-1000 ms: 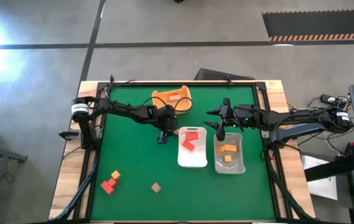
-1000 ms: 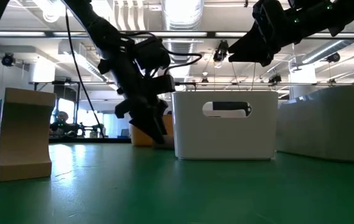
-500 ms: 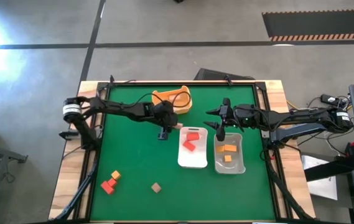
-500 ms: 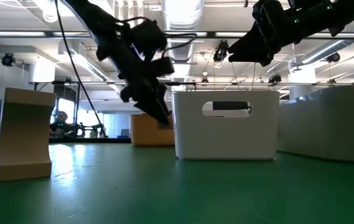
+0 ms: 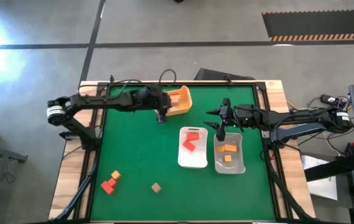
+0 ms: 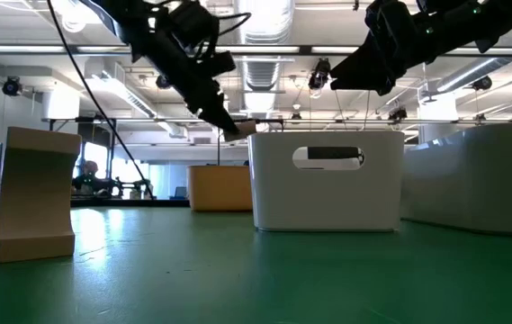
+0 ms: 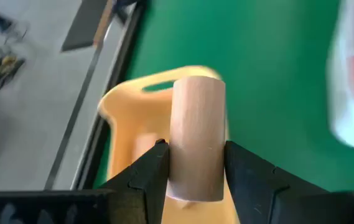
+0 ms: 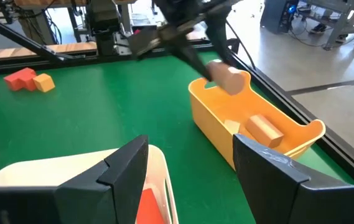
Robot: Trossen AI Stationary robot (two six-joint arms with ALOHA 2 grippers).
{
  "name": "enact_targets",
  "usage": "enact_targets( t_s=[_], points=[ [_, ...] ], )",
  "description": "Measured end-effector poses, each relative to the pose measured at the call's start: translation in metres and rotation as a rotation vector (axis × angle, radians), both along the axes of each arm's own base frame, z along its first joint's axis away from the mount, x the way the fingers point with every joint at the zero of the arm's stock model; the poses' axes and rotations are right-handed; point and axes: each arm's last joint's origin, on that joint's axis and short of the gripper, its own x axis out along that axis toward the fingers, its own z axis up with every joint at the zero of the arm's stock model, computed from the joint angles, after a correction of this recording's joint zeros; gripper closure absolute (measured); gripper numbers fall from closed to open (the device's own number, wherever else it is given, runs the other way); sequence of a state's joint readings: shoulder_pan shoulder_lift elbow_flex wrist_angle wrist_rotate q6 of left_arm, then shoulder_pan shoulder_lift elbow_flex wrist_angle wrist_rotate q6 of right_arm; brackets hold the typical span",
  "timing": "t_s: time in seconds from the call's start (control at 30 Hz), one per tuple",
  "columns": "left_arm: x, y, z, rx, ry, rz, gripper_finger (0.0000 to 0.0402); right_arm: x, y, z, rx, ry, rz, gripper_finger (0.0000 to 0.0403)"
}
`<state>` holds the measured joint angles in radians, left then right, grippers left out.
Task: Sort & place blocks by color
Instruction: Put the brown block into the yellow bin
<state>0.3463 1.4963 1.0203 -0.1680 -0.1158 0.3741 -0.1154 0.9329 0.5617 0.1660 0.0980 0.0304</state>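
Note:
My left gripper point(image 5: 160, 114) hangs at the near rim of the yellow-orange tub point(image 5: 175, 99) and is shut on a tan block point(image 7: 195, 137), which the right wrist view shows above the tub's end point(image 8: 226, 78). Another tan block point(image 8: 264, 130) lies inside the tub. My right gripper point(image 5: 220, 130) is open above the clear tray point(image 5: 229, 163), which holds orange blocks point(image 5: 228, 149). Red blocks point(image 5: 191, 140) lie in the white tray point(image 5: 192, 162). A red block point(image 5: 108, 185), an orange block point(image 5: 115, 176) and a tan block point(image 5: 156, 187) rest on the green mat. My left gripper pinches the tan block between its two fingers, one on each long side point(image 7: 178, 158), at the half of the block nearer the wrist. The fingers slant down from the table's left. The block sticks out past the fingertips, lifted clear above the tub point(image 7: 127, 124).
In the low view a tan block point(image 6: 35, 193) stands close to the camera, with the white tray's wall point(image 6: 327, 180) and the tub point(image 6: 220, 187) behind. The mat point(image 5: 139, 155) between the loose blocks and the trays is bare. Wooden table edges frame the mat.
My left gripper has risen off the mat beside the white tray and moved toward the far edge to the tub, carrying the tan block lifted clear. The left arm's elbow has swung toward the table's left. My right gripper has kept still.

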Motion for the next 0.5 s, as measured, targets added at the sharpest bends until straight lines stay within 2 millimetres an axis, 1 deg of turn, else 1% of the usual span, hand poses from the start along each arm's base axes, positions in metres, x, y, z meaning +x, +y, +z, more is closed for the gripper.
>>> enact_targets(
  t_s=[0.13,0.3,0.4,0.5],
  points=[
    [-0.003,0.021,-0.013,-0.031,0.029,0.080,0.0271,0.000,0.000,0.000,-0.011,0.002,0.003,0.0184],
    [-0.007,0.040,-0.030,-0.053,0.076,0.140,0.0270,0.000,0.000,0.000,-0.013,0.006,0.004,0.0184],
    [-0.007,0.048,-0.037,-0.062,0.097,0.161,0.0270,0.000,0.000,0.000,-0.012,0.008,0.004,0.0184],
    [-0.007,0.049,-0.041,-0.067,0.107,0.165,0.0270,0.000,0.000,-0.001,-0.012,0.008,0.004,0.0184]
  ],
)
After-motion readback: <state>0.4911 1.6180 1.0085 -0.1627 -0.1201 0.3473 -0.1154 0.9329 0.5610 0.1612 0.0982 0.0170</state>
